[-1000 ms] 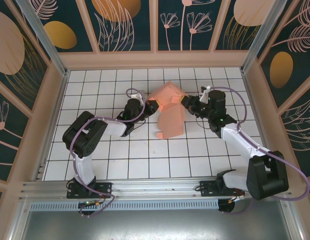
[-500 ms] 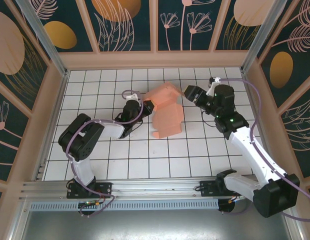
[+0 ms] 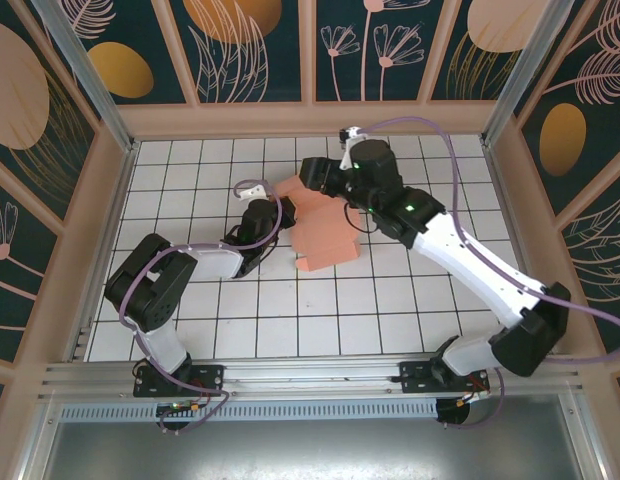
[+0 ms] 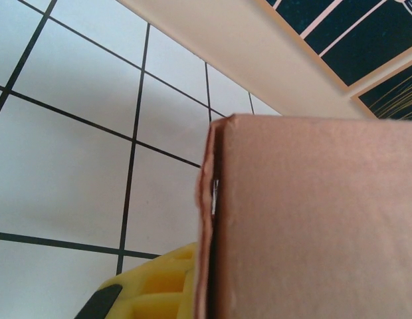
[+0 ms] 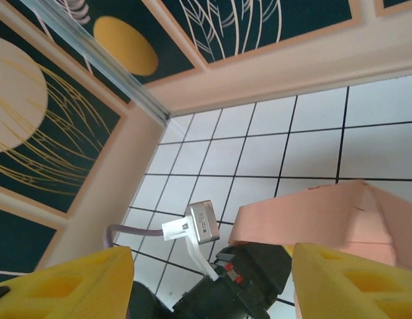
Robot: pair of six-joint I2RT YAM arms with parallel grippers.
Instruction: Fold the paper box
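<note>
The right tool has let go of the right-hand flap of the paper box. Its jaws now stand apart, and its arm has swung from the right of the box to the far end, above it. The box has slid a little leftward on the tabletop and sits lower. The left tool, gripping the box's left edge, has drawn back left with it.

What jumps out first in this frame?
The salmon-pink paper box, partly folded, sits mid-table on the white tiled table. The left gripper is shut on its left edge. The right gripper hovers open above its far end, yellow pads spread wide.
</note>
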